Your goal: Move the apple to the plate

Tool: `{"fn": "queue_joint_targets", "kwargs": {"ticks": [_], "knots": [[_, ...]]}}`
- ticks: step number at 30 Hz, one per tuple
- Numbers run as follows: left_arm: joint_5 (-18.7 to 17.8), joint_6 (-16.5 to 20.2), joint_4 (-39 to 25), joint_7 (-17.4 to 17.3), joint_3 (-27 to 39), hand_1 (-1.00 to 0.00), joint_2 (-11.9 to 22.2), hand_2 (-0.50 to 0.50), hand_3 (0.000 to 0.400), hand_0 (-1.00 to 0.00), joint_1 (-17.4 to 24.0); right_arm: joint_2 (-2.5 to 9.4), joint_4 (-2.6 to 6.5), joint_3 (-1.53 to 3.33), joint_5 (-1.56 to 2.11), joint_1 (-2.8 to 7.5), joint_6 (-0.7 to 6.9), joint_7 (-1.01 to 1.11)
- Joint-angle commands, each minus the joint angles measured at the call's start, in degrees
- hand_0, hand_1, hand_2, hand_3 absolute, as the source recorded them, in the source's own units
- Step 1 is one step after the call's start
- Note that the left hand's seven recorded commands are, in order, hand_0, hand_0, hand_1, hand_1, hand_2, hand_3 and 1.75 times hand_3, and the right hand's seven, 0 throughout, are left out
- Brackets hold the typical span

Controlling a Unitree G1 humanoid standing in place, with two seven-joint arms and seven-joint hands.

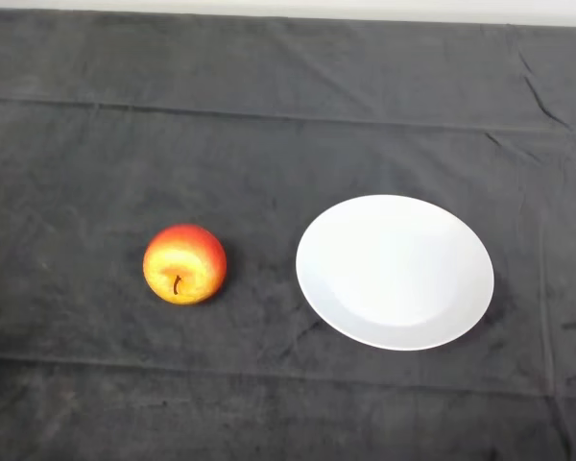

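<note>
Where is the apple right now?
In the head view the apple lies on the dark cloth, left of centre, apart from the white plate on its right.

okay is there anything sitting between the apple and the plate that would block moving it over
Nothing visible does. The apple lies on the dark cloth left of the white plate, with only bare cloth between them.

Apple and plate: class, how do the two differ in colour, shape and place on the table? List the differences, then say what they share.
Colour: the apple is red and yellow with a dark stem showing; the plate is plain white.
Shape: the apple is a rounded ball; the plate is a flat, shallow disc.
Size: the plate covers far more of the cloth than the apple.
Place: the apple lies to the plate's left, apart from it.
Shared: both rest on the dark cloth, and both look round from above.
</note>
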Motion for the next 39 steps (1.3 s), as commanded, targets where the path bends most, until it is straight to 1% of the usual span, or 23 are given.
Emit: {"fn": "queue_joint_targets", "kwargs": {"ticks": [1, 6, 10, 15, 21, 27, 30, 34, 39], "knots": [[1.3, -1.8, -1.1, 0.2, -1.3, 0.0, -0.3, 0.0, 0.0, 0.0, -2.9, -0.37, -1.23, -0.89, 1.14, -1.92, -0.73, 0.67], [4.3, -1.9, -2.2, 1.9, -3.7, 0.0, -0.6, 0.0, 0.0, 0.0, -4.6, -0.37, -1.23, -0.88, 1.15, -1.92, -0.74, 0.67], [7.0, -1.1, -5.1, 4.1, -6.2, 0.0, -1.9, 0.0, 0.0, 0.0, -5.6, -0.36, -1.25, -0.87, 1.16, -1.91, -0.74, 0.66], [10.0, 0.2, -11.1, 6.1, -9.3, 0.0, -4.2, 0.0, 0.0, 0.0, -5.2, -0.34, -1.3, -0.85, 1.15, -1.9, -0.72, 0.63], [13.3, 2.8, -20.3, 7.7, -13.5, 0.0, -7.8, 0.0, 0.0, 0.0, -3.7, -0.28, -1.45, -0.79, 1.13, -1.85, -0.69, 0.55], [15.3, 5.8, -29.7, 7.6, -17.8, 0.0, -10.8, 0.0, 0.0, 0.0, -1.0, -0.19, -1.66, -0.71, 1.09, -1.79, -0.64, 0.42], [15.9, 6.8, -33.0, 7.2, -19.8, 0.0, -11.9, 0.0, 0.0, 0.0, 0.3, -0.14, -1.78, -0.67, 1.06, -1.75, -0.61, 0.34], [16.3, 7.6, -35.0, 6.5, -22.5, 0.0, -12.8, 0.0, 0.0, 0.0, 1.1, -0.08, -1.94, -0.6, 1.02, -1.7, -0.57, 0.24], [16.5, 8.5, -34.6, 5.5, -25.7, 0.0, -13.5, 0.0, 0.0, 0.0, 0.6, 0.0, -2.12, -0.53, 0.98, -1.65, -0.53, 0.11]]}}
